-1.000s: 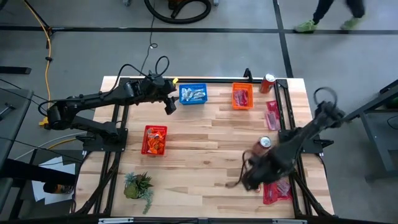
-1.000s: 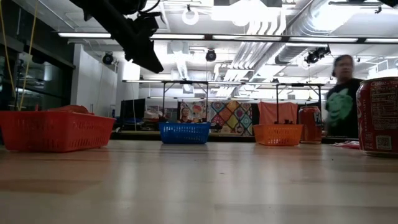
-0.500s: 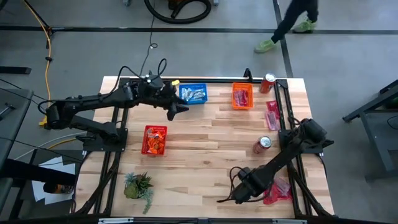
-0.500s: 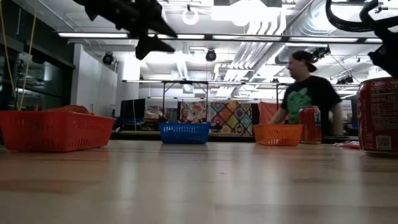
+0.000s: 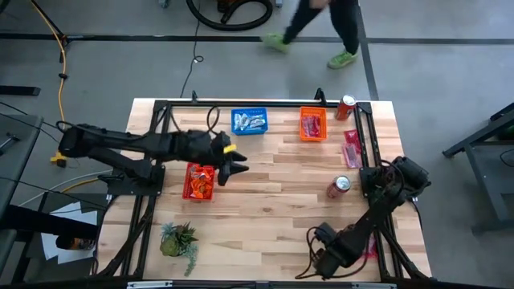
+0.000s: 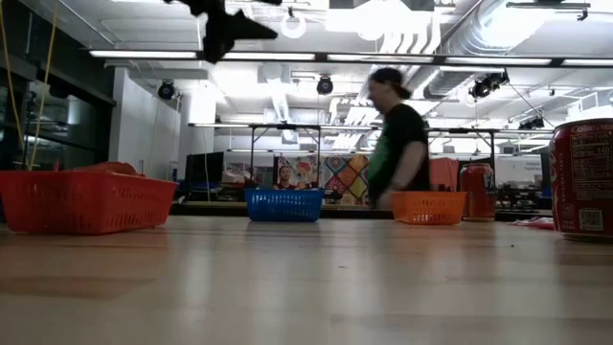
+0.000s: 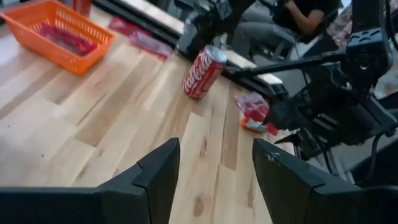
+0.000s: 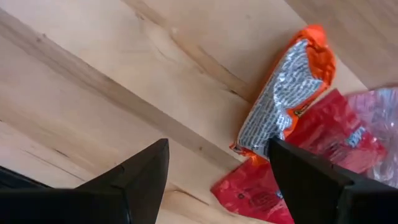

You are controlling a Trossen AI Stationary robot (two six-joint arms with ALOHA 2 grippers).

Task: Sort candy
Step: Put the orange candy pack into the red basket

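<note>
Candy lies in a small pile (image 5: 367,245) near the table's near right corner. In the right wrist view it shows as an orange-and-silver packet (image 8: 283,93) lying partly on red packets (image 8: 311,155). More pink packets (image 5: 351,148) lie by the right rail. My right gripper (image 5: 324,259) hangs open, pointing down, just left of the pile, which sits beside its fingers (image 8: 214,180). My left gripper (image 5: 234,166) is open and holds nothing, high above the table (image 7: 214,174) beside the red basket (image 5: 199,181). It shows at the top of the low view (image 6: 225,24).
A blue basket (image 5: 249,121) and an orange basket (image 5: 313,124) with candy stand at the far edge. One soda can (image 5: 346,106) stands far right, and another (image 5: 339,186) stands mid right. A plant (image 5: 178,239) sits near left. A person (image 6: 395,144) walks beyond the table.
My left gripper has swung from beside the blue basket toward the table's near edge, as far as the red basket, and has rolled as it went. My right gripper has dropped and moved toward the near edge, beside the candy pile. The person has walked leftward.
</note>
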